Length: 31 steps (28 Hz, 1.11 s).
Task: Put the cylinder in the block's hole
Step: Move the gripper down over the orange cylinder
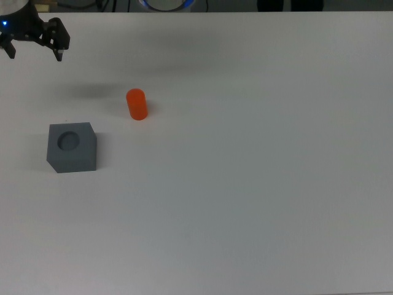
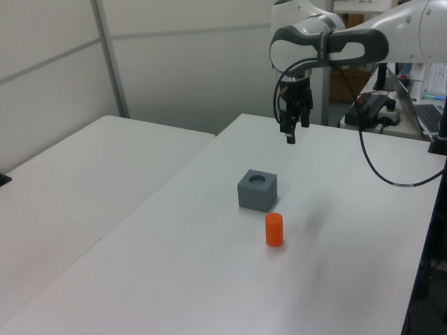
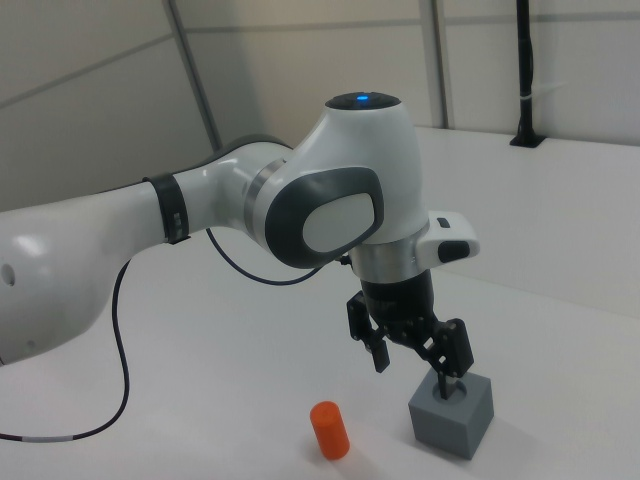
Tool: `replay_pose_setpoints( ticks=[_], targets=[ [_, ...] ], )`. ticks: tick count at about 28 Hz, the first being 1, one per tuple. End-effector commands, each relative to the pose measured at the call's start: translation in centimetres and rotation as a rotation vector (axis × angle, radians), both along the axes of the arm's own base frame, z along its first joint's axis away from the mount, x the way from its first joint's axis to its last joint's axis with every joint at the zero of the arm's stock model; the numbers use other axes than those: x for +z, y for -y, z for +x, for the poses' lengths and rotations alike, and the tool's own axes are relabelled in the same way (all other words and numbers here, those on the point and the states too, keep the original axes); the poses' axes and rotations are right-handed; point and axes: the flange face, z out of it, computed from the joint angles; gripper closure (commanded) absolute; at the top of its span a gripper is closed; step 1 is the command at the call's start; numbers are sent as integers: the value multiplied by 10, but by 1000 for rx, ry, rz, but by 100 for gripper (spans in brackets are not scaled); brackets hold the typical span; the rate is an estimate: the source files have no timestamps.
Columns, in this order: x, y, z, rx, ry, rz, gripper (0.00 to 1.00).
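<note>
Nothing's grabbed yet: the gripper (image 3: pixel 412 356) hangs high with its fingers apart and empty. The cylinder (image 1: pixel 136 104) stands upright on the table (image 1: pixel 258 184), just up and right of the block (image 1: pixel 72 147) in the top view. Looks like the reach step, so next it'd need to drop over the cylinder.

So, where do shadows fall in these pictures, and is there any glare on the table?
Top view: a soft blurred shadow lies on the table beyond the cylinder, and the block has one darker side. Left view: even light, with a faint shadow beside the cylinder. Right view: the arm's white shell shines slightly. No strong glare on the table.
</note>
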Motion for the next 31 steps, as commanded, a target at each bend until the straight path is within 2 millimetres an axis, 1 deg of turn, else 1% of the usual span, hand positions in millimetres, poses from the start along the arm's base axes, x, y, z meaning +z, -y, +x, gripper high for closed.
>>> replay_pose_setpoints(
  ticks=[1,6,7,9,11,12,14,16,17,18,21,22,23,27,29,31],
  targets=[
    [1,-8,0,-37,-20,-5,0],
    [-2,-27,5,-10,-29,-1,0],
    [-3,-33,6,-1,-40,1,0],
    [-5,-36,5,3,-56,6,0],
    [-8,-45,6,18,-65,9,0],
    [-12,-53,5,32,-73,11,0],
    [-14,-62,3,60,-82,15,0],
    [-17,-69,-3,73,-85,21,0],
    [-20,-78,-10,103,-88,26,0],
    [-23,-86,-13,128,-89,28,0],
    [-27,-101,-24,183,-66,29,0],
    [-30,-106,-27,195,-56,28,0],
    [-37,-119,-33,222,-27,22,0],
    [-50,-139,-47,263,20,16,0],
    [-64,-154,-53,295,22,15,0],
    [-74,-163,-54,314,16,16,0]
  ],
)
